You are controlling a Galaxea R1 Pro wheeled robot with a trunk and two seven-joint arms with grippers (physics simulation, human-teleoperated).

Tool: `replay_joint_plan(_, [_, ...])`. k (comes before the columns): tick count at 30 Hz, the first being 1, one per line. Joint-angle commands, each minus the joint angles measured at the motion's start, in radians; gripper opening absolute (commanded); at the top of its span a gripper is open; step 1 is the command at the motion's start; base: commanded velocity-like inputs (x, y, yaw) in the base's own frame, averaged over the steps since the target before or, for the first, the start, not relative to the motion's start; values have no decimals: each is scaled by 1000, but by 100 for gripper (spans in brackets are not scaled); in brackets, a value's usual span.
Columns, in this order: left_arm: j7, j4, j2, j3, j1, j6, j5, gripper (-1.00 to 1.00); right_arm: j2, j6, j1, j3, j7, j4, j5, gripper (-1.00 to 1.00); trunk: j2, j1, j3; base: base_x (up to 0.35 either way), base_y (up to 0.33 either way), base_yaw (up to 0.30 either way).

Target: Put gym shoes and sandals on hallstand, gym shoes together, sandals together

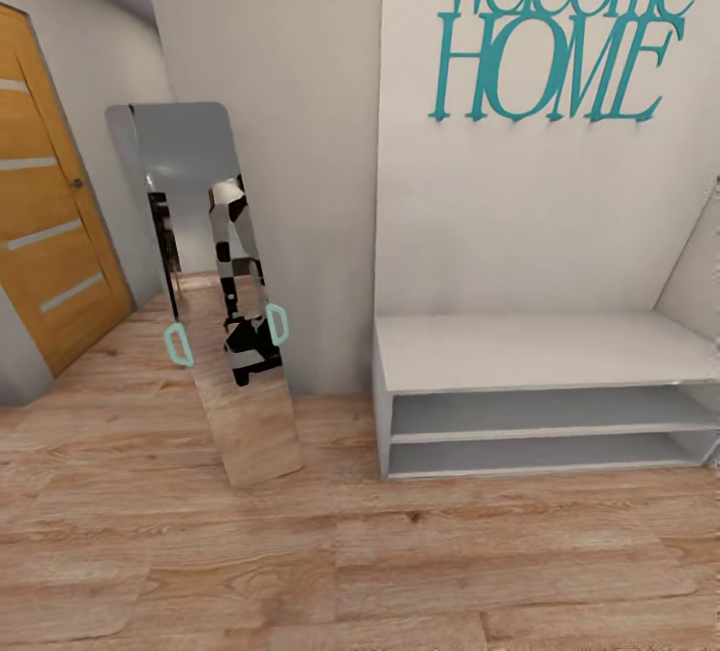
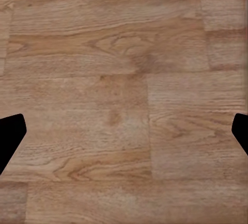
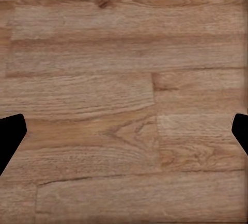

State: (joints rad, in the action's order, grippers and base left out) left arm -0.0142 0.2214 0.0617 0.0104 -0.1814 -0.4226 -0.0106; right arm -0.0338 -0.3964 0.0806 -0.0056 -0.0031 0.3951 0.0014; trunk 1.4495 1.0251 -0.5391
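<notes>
The gym shoes and the sandals are out of view. The corridor floor (image 1: 300, 551) of light brown wood-grain planks spreads across the lower head view. My left gripper (image 2: 124, 136) is open, its dark fingertips (image 2: 10, 139) far apart over bare planks with nothing between them. My right gripper (image 3: 124, 136) is open too, its fingertips (image 3: 10, 139) spread wide above bare floor (image 3: 124, 79).
The hallstand, a plain low grey two-shelf bench (image 1: 545, 351), stands against the wall at right, under teal "Welcome HOME" lettering (image 1: 565, 26). A tall mirror (image 1: 215, 291) leans on the wall left of centre. An orange wooden door (image 1: 50, 221) is at far left.
</notes>
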Motion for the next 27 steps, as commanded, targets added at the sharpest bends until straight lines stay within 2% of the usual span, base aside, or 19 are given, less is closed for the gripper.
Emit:
replay_joint_plan(1, [-1,-1,0,1,0,-3,-1,100,0,-3,1,-1,0,-1,0,100,0,0,-2,0,0,-178])
replay_joint_plan(27, [-1,-1,1,0,0,-4,0,100,0,-3,1,-1,0,-1,0,100,0,0,-37,0,0,-177])
